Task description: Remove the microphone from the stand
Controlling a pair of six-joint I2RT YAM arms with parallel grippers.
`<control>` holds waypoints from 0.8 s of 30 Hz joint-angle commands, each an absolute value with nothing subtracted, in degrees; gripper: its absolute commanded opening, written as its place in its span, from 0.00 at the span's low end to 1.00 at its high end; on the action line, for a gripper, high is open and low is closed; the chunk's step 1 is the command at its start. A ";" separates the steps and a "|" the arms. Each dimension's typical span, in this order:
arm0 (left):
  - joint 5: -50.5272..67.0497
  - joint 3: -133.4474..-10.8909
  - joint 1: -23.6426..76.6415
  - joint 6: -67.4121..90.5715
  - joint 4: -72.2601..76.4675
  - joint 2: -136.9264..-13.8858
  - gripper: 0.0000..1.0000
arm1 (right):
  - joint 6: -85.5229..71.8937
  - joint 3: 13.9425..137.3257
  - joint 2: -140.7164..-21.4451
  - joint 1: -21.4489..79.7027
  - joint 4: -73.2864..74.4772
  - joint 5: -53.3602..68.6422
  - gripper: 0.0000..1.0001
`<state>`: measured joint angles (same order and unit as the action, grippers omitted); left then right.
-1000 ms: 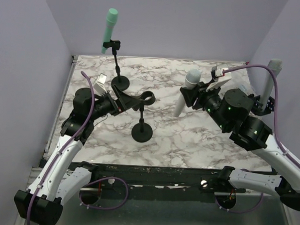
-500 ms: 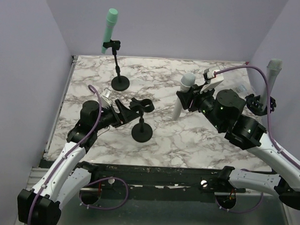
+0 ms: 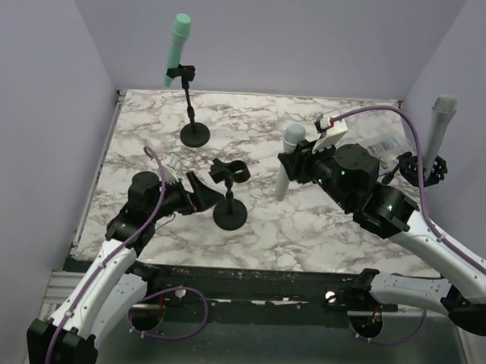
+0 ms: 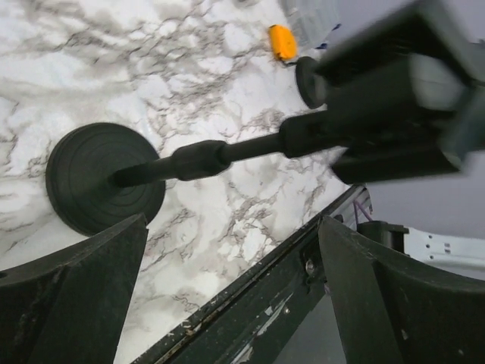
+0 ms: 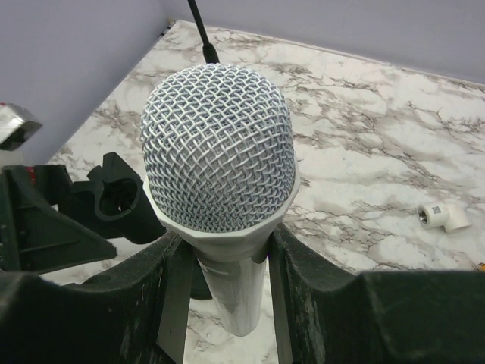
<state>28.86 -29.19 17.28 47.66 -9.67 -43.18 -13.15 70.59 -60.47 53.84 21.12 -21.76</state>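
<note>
My right gripper [image 3: 294, 165] is shut on a silver microphone [image 3: 292, 139] just under its mesh head and holds it upright above the table, right of the stand. In the right wrist view the mesh head [image 5: 218, 148] fills the middle, with my gripper [image 5: 227, 292] clamped on the body. The black stand [image 3: 229, 214] stands mid-table, and its clip [image 3: 230, 171] is empty. My left gripper [image 3: 200, 193] is open just left of the stand's pole. In the left wrist view the pole [image 4: 204, 159] and base [image 4: 102, 178] lie beyond my open gripper [image 4: 235, 303].
A green microphone [image 3: 179, 46] sits on a second stand [image 3: 195, 134] at the back left. A grey microphone [image 3: 439, 126] stands at the right edge. A small white piece [image 5: 443, 218] and an orange object [image 4: 282, 42] lie on the marble table [image 3: 338, 226].
My right gripper has carried the silver microphone leftward, toward the middle. My left gripper has drawn back from the stand's clip, down and toward the near edge.
</note>
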 commanded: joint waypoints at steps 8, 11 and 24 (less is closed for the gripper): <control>22.87 -42.30 17.23 42.65 -18.81 -32.25 0.98 | -13.69 70.83 -61.51 54.11 20.65 -20.08 0.01; 21.28 -48.58 17.16 43.42 -20.99 -38.58 0.98 | -13.70 70.93 -61.01 54.06 20.07 -19.54 0.01; 27.00 -46.57 17.92 41.80 -11.53 -49.39 0.99 | -13.66 70.40 -59.85 54.05 19.37 -19.13 0.01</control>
<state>24.60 -49.06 17.30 42.50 -16.36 -48.60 -13.50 70.59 -60.69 53.84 21.06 -20.14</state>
